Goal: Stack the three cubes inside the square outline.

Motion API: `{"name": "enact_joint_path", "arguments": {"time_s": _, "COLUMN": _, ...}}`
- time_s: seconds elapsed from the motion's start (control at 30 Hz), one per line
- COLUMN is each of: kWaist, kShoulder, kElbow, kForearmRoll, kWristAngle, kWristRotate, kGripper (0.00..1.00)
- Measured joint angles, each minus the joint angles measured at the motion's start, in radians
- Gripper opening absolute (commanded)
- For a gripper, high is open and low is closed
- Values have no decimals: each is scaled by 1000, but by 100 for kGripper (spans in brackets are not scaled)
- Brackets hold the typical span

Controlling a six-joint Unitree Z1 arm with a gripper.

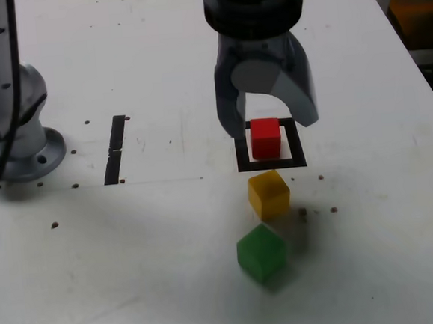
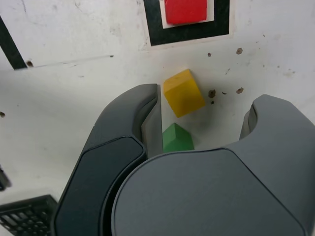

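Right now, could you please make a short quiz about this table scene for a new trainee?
1. True or false: the red cube sits inside the square outline.
2. In the exterior view, which cube lies nearest the camera?
A. red
B. yellow
C. green
3. Fill in: the gripper is ____ and holds nothing.

Key
1. True. The red cube is within the black frame.
2. C. The green cube lies in front of the yellow cube, both outside the outline on the white table.
3. Open. Its jaws stand apart, with nothing held between them.
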Motion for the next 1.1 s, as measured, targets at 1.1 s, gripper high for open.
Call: {"name": "enact_joint_path", "arguments": {"time_s": 1.1, "kWaist": -3, "kShoulder": 208, "kElbow": 30, "kForearmRoll": -51, "kWristAngle": -123, "kWristRotate": -248, "kGripper": 72}}
